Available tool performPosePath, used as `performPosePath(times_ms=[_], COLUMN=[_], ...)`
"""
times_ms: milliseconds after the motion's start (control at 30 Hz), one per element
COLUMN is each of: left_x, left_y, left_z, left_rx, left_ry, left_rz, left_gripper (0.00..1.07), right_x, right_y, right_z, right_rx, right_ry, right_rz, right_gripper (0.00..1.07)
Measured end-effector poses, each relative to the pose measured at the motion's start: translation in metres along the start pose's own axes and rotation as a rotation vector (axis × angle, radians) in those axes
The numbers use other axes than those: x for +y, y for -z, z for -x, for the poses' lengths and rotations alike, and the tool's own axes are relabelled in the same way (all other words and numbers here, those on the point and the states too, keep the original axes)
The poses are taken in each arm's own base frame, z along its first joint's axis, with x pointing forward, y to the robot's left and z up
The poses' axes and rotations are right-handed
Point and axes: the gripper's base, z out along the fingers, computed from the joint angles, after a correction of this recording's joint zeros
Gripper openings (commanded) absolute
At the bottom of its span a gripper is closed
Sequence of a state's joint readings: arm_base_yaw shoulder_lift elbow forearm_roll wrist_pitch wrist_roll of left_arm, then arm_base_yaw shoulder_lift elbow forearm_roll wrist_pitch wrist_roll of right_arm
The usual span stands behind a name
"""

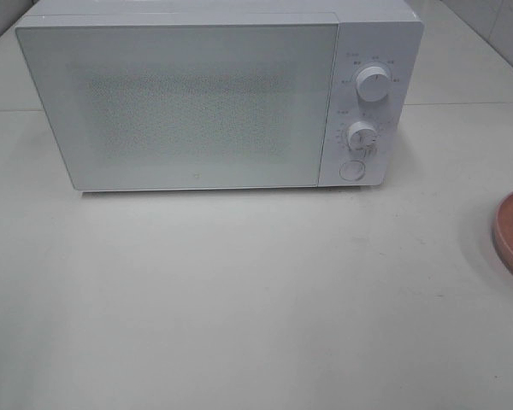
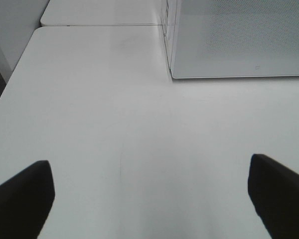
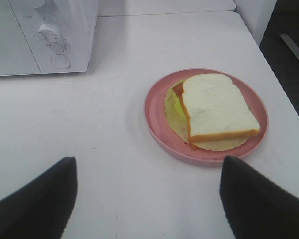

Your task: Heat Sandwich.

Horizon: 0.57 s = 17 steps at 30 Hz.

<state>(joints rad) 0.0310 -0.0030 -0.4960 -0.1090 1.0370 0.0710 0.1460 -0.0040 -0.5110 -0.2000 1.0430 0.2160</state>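
Hovering low over the table (image 3: 114, 164), the right gripper (image 3: 148, 199) has its jaws spread wide and holds nothing. Just ahead of it, a little to one side, the sandwich (image 3: 217, 107) lies on the pink plate (image 3: 157, 122), near the table's right edge. The left gripper (image 2: 152, 199), also spread and empty, faces bare table. Farther back stands the microwave (image 1: 197, 102), door closed, so the right arm is clearly nearer to the sandwich.

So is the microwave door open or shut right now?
Shut. The microwave door sits flush with the control panel in the high view, no gap showing. The sandwich is outside, on the pink plate.
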Motion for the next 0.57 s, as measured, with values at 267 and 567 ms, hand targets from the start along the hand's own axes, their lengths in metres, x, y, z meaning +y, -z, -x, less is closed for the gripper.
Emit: performPosePath(times_ms=[267, 567], left_x=[0.0, 0.0], left_y=[0.0, 0.0], left_z=[0.0, 0.0], left_rx=[0.0, 0.0], left_ry=[0.0, 0.0], left_rz=[0.0, 0.0], left_gripper=[1.01, 1.01], right_x=[0.0, 0.0], right_y=[0.0, 0.0], right_z=[0.0, 0.0], right_rx=[0.0, 0.0], right_ry=[0.0, 0.0], right_rz=[0.0, 0.0], right_gripper=[0.76, 0.76])
